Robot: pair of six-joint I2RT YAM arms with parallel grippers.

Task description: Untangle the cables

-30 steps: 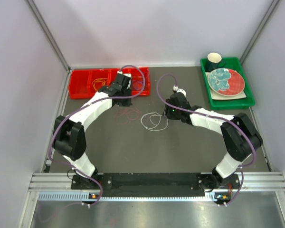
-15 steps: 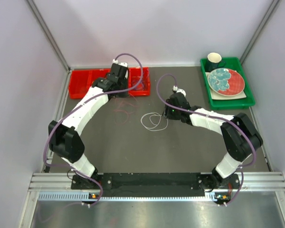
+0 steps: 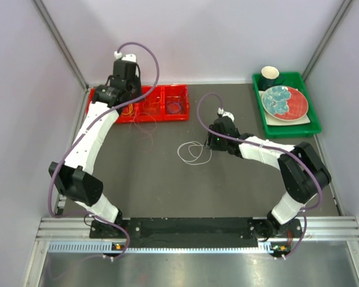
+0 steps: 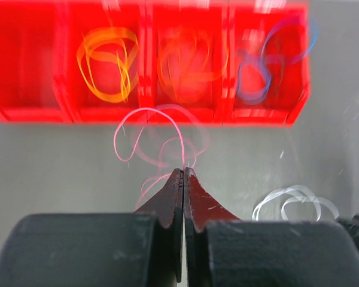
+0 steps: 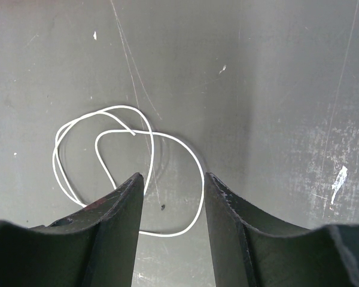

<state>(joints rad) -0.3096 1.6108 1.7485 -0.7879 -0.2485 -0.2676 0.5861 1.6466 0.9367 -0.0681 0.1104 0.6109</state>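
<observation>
Left jaws [image 4: 183, 173] are pinching the pink cable [image 4: 145, 117] above the red tray [image 4: 60, 113] (worktop's far-left corner); right jaws [image 5: 173, 177] are hanging apart over the white cable [image 5: 116, 131]. Lowering before releasing seems wise.

The left arm [image 3: 91, 136] reaches far forward and to its left in a long shallow arc, elbow low near the base and wrist raised at the far end, with the left gripper [image 4: 183, 173] slanting well off straight down and its jaws pressed fully together, pinching a thin pink cable [image 4: 178, 133] at the tips. The right arm [image 3: 260, 149] is folded, its elbow out to the right and its forearm running inward toward the table centre, wrist low. The right gripper [image 5: 172, 176] is tilted well off straight down with its jaws parted about halfway and no contact at either finger.
</observation>
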